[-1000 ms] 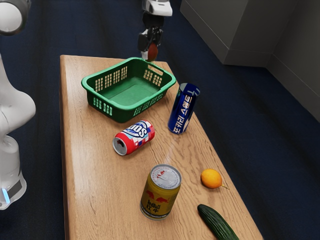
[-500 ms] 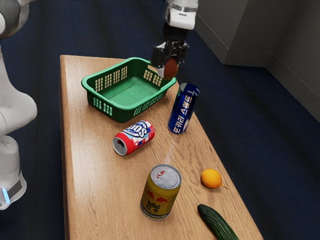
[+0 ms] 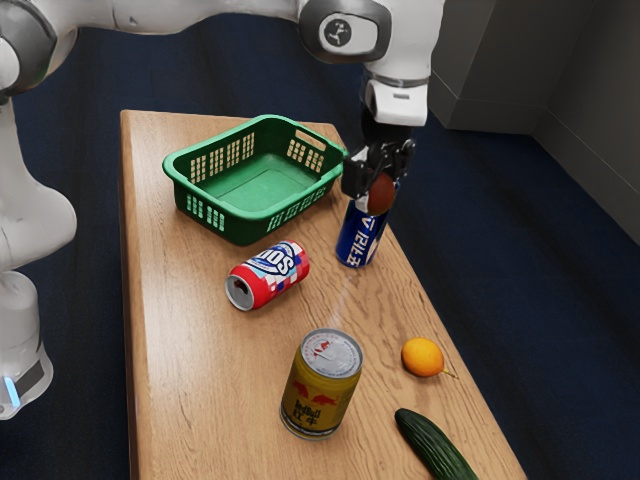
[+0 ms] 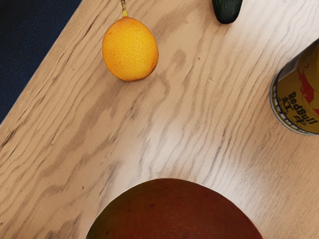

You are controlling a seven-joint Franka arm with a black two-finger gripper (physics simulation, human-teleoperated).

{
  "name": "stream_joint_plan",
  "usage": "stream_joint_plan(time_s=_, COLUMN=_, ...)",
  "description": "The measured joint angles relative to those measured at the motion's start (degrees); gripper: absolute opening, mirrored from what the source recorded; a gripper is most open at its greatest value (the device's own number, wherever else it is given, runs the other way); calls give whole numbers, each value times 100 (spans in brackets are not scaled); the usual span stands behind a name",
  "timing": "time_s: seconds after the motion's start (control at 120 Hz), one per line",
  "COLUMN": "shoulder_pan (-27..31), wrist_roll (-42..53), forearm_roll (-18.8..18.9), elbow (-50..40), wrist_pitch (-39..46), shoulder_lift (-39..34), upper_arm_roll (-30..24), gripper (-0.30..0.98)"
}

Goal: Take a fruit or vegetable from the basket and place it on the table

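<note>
My gripper point(image 3: 378, 185) is shut on a reddish-brown fruit, perhaps a mango point(image 3: 381, 195), held up in front of the top of the blue can in the exterior view. The same fruit point(image 4: 174, 211) looms large at the wrist view's lower edge. The green basket point(image 3: 243, 212) stands at the table's far end, its visible floor bare. The wooden table point(image 3: 190, 350) also bears an orange fruit point(image 3: 422, 357) and a cucumber point(image 3: 436, 445); the wrist view has the orange fruit point(image 4: 130, 49) and the cucumber's tip point(image 4: 228, 10).
Beside the basket a tall blue can point(image 3: 360, 236) stands upright, partly hidden by the gripper and fruit. A red and white soda can point(image 3: 268, 275) lies on its side. The gold Red Bull can point(image 3: 321, 385) stands upright, nearer the camera.
My hand has carried the fruit from beyond the basket's far edge toward the exterior view's right and lower in the picture, over to the blue can. The objects on the table have stayed put.
</note>
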Motion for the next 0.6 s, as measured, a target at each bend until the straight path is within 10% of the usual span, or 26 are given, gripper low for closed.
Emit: stream_joint_plan(time_s=0.6, shoulder_pan=53, wrist_roll=-274, forearm_roll=35, elbow=-1693, wrist_pitch=2296, shoulder_lift=131, upper_arm_roll=208, gripper=16)
